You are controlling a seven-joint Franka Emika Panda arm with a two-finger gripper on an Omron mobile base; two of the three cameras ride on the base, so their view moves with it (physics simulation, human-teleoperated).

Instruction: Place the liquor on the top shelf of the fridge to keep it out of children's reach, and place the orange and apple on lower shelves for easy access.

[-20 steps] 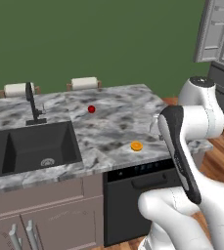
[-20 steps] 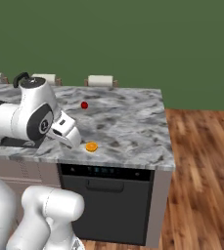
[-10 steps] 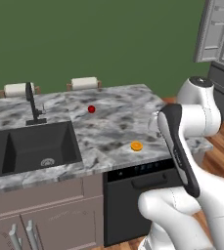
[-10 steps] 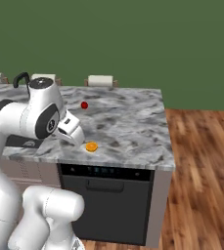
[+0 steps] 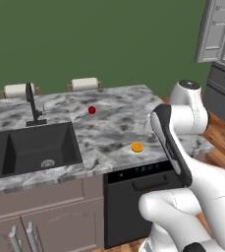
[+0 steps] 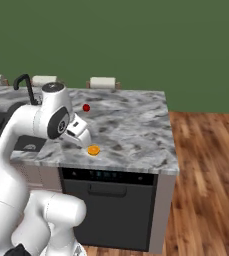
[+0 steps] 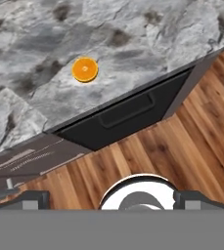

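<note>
Grey-and-white marbled counter [image 5: 109,123], orange fruit [image 5: 137,146], glossy red apple [image 5: 92,110], black sink [image 5: 30,147], black dishwasher [image 6: 111,200], dark green wall [image 6: 136,40], brown wood floor [image 6: 206,190].

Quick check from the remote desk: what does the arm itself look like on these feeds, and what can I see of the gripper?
The arm is glossy white with rounded, bulbous links and dark grey to black bands and caps at its joints. A long dark strip runs down one link. No loose cables show. The gripper shows as two small dark finger tips, blocky and plain.
</note>
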